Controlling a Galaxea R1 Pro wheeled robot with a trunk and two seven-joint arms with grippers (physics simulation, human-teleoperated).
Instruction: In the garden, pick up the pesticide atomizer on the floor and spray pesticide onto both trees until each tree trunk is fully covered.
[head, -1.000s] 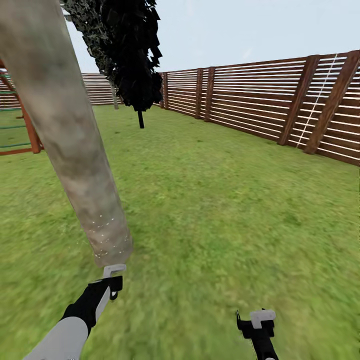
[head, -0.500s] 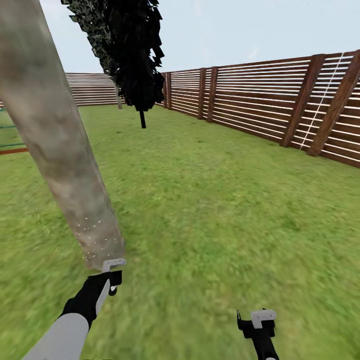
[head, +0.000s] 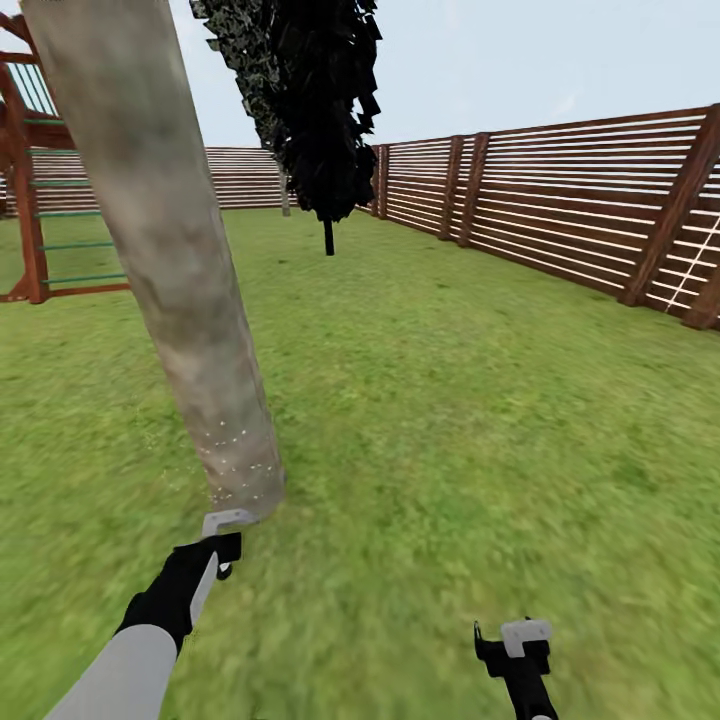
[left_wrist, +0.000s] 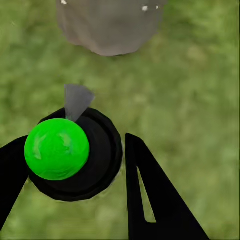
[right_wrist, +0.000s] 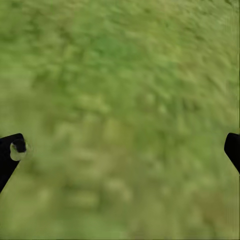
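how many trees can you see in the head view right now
3: a thick grey-tan tree trunk just ahead of the left end effector, a dark narrow cypress farther back by the fence, and a tree with a thin pale trunk behind the cypress, to its left.

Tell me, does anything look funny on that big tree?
Yes. The tree trunk has tiny white specks near its base, just above the left tool. The rest of the bark is plain mottled grey. The trunk also looks tilted here, perhaps just the camera angle. The grass looks normal.

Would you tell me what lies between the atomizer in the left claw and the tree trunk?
Nothing but bare grass: in the left wrist view the atomizer points its grey nozzle at the tree trunk across open turf.
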